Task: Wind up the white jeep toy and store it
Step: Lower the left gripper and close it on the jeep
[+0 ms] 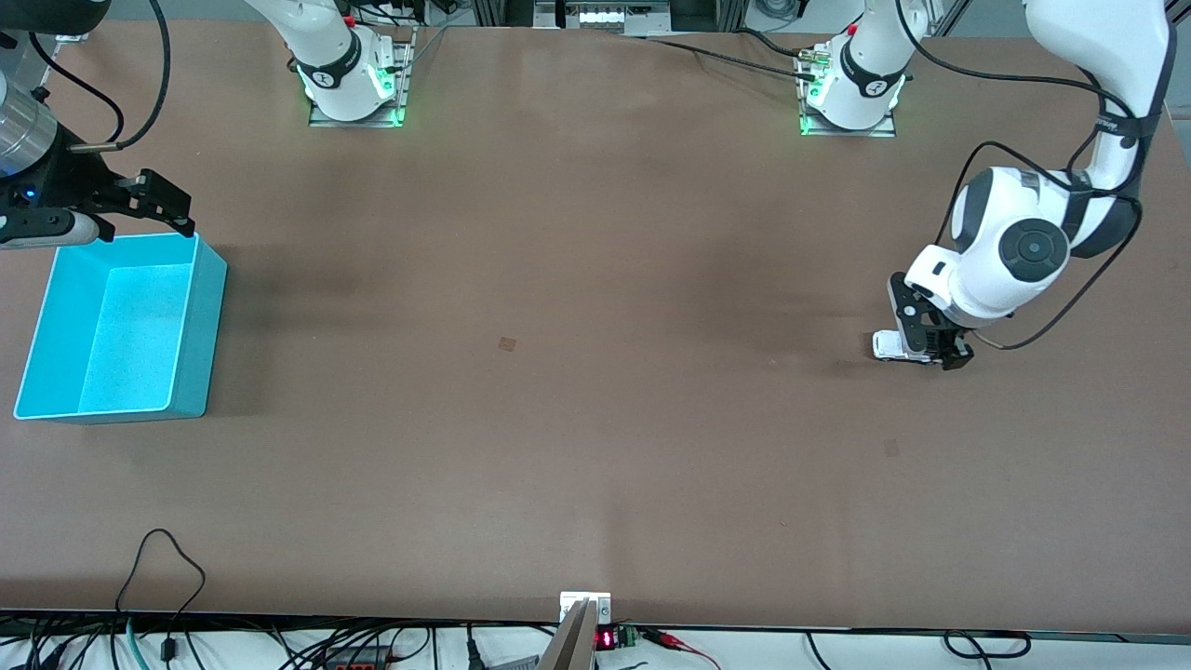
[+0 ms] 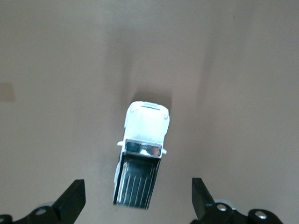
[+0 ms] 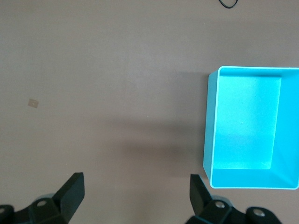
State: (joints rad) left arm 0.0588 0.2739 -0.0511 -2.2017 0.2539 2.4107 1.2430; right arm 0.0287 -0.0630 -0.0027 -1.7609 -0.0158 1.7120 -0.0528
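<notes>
The white jeep toy (image 1: 889, 346) stands on the brown table toward the left arm's end. In the left wrist view the jeep (image 2: 142, 154) shows its white front and dark ribbed rear roof. My left gripper (image 1: 933, 352) is low over the jeep's rear and partly hides it. In the left wrist view the left gripper (image 2: 138, 203) is open, its fingers (image 2: 72, 200) wide on both sides of the rear roof and not touching it. My right gripper (image 1: 160, 203) waits, open and empty (image 3: 135, 193), over the table by the cyan bin's corner.
The cyan bin (image 1: 200, 307) is empty and stands toward the right arm's end of the table; it also shows in the right wrist view (image 3: 209, 126). Small tan marks (image 1: 507, 343) are on the table. Cables (image 1: 158, 558) lie at the table's near edge.
</notes>
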